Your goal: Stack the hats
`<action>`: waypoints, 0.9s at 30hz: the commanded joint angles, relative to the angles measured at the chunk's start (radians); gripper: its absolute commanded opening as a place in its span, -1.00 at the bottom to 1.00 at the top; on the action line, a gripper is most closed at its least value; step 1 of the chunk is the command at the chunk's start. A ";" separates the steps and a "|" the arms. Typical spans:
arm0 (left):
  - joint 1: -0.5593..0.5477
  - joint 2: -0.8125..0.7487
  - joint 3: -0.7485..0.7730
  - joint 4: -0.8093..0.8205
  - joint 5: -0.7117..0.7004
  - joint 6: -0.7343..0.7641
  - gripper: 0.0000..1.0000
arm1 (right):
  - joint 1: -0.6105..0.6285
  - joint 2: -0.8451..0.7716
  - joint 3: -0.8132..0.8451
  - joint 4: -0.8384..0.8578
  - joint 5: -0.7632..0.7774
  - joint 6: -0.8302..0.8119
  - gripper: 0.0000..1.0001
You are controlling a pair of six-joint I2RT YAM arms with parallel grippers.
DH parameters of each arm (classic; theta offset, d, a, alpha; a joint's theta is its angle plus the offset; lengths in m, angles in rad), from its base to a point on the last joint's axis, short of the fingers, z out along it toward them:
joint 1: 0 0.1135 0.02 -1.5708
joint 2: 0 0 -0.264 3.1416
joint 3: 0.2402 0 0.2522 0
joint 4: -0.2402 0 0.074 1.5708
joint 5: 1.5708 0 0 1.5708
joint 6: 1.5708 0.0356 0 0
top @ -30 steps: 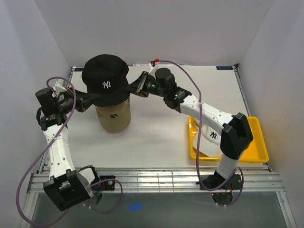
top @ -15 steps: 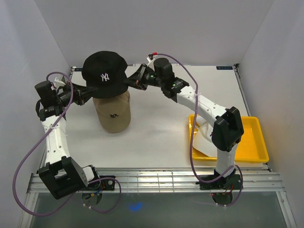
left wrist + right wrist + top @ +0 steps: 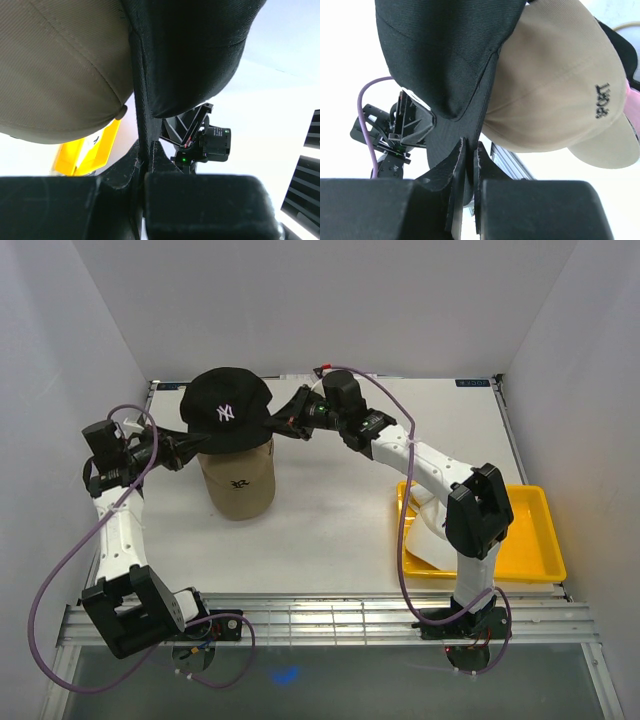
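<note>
Black cap (image 3: 228, 408) is up in the air, directly over the tan cap (image 3: 238, 480), which stands tall at the back-left of the table (image 3: 330, 530). From above, the black rim overlaps the tan crown; can't tell if the fabric is touching yet.

Left gripper (image 3: 144, 156) is pinched tight on the black cap's edge on one side, and right gripper (image 3: 469, 150) is pinched on the opposite edge. Both wrist views show cloth squeezed btwn the fingers, no gap. Prob. reason for the two-sided hold: it keeps the soft crown spread open and level, so it can go down over the tan one w/o folding in. Which way the brim points is hard to make out.

A thin strip of pink cap (image 3: 632, 102) shows behind the tan one in the right wrist view, so tan looks to be sitting on it already. White cap (image 3: 428, 530) lies in the yellow tray (image 3: 530, 540) at right, mostly hidden by the right arm and well apart from the stack.

Writing: the black cap has a white interlocked "NY" on the front. The tan cap has a dark stitched logo, too small and tilted to read for sure. White cap's logo isn't visible. Small blue label (image 3: 470, 383) at the table's far edge, unreadable.
</note>
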 commanded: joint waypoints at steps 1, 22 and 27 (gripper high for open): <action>0.025 -0.020 -0.013 0.063 -0.148 0.012 -1.00 | 0.015 -0.064 -0.053 0.013 -0.113 -0.041 -0.84; 0.035 -0.108 -0.169 0.020 -0.179 0.216 -1.00 | 0.074 -0.106 -0.217 0.041 -0.069 -0.168 -0.84; 0.039 -0.121 -0.194 -0.015 -0.211 0.273 -1.00 | 0.084 -0.101 -0.262 0.055 -0.066 -0.188 -0.84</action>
